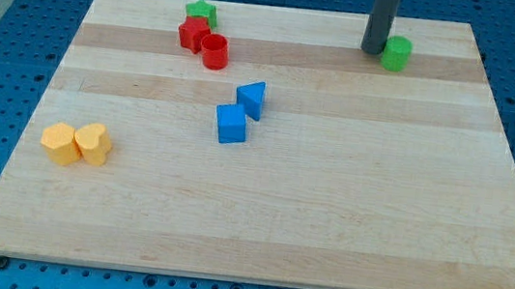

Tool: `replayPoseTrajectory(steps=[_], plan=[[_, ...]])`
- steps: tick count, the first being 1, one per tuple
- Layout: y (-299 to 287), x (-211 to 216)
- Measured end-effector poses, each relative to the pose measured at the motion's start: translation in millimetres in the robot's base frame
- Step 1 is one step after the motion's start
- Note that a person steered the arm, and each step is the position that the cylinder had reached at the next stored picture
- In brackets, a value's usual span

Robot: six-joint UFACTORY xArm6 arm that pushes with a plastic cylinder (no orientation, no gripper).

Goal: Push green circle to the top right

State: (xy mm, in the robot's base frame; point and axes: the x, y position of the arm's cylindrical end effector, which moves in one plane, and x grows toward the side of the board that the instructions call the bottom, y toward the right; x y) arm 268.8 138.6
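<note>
Camera view: Our arm carries no end effector that opens or closes; it ends in a dark rod, so no clamping state applies. Our tip (373,51) rests on the surface (329,201) near the view's top right, just beside the green circle (397,53), on that block's left. Whether tip and block touch cannot be told; any gap is very slight.

The green circle already lies close to the top edge and well toward the right, yet some bare board remains between it and the right corner. We judge the task well advanced, not complete.

To finish the step well, push from the left side through the block's centre, directing travel rightward and only slightly upward. An off-centre contact would let the round block roll around the tip. Advance slowly, since the top edge is close and the block could slide off.

The remaining blocks lie well apart: green star (201,11), red star (192,33), red cylinder (215,51), blue triangle (252,98), blue cube (232,123), two yellow blocks (76,143).
</note>
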Motion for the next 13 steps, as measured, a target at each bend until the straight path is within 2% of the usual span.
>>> replayPoseTrajectory(steps=[4, 6, 13], plan=[[4, 17], [1, 53], [1, 111]])
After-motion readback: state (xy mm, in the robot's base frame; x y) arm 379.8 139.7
